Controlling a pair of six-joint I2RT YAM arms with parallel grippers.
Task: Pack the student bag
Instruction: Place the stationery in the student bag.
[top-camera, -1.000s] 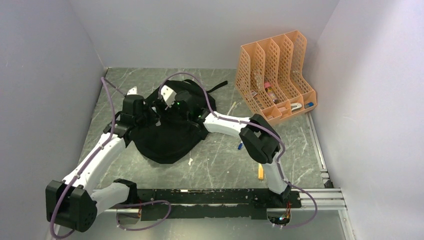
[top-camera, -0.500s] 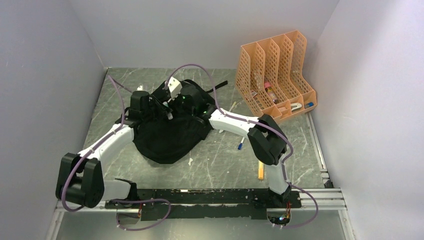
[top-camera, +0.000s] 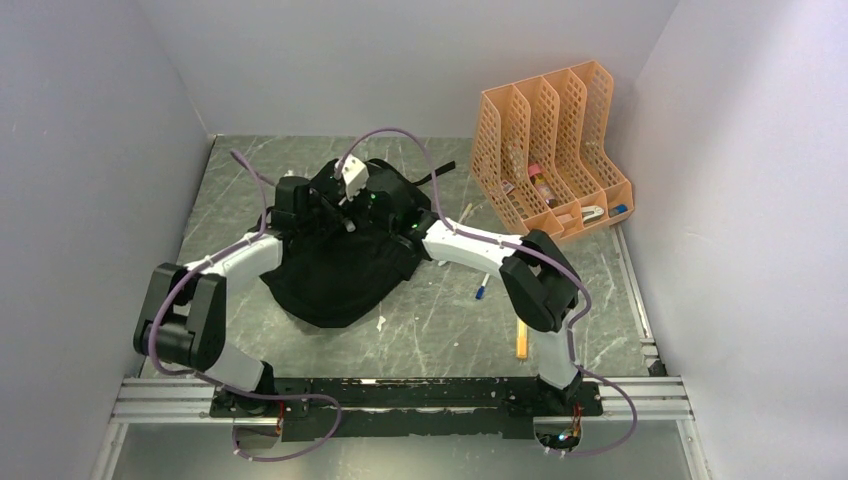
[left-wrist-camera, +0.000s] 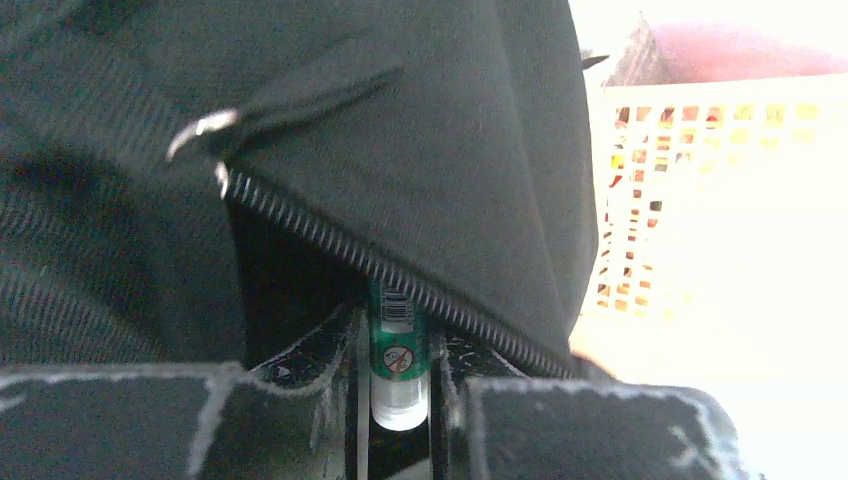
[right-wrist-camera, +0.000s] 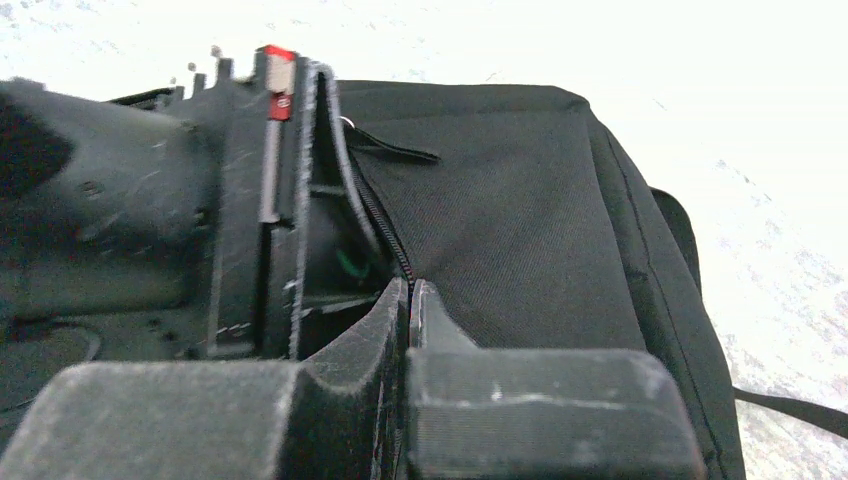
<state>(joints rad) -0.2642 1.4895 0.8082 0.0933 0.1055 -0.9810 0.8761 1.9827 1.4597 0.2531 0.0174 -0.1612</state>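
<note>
- Watching the last second from above: the left arm has swung its elbow in and pushed its wrist further over the bag (top-camera: 335, 275), so the left gripper (left-wrist-camera: 398, 345) now sits right at the zip opening instead of a little to its left.
- Left gripper is closed most of the way on a small tube (left-wrist-camera: 396, 372) (green label, pale cap), nose pointing into the dark gap under the zip.
- Right gripper (right-wrist-camera: 410, 300) has barely budged. Its jaws are pressed together, and it looks like they're pinching the zip lip to hold the flap up.
- Bag is in the middle of the table (top-camera: 440, 320), well apart from the orange organiser (top-camera: 550, 150) at the far right, with both grippers on its far end.
- My read: the tube is lined up but not dropped in yet, so next is a short push and release.
- A pen (top-camera: 481, 292) and pencil (top-camera: 521, 342) lie loose on the table, so plenty's left.
</note>
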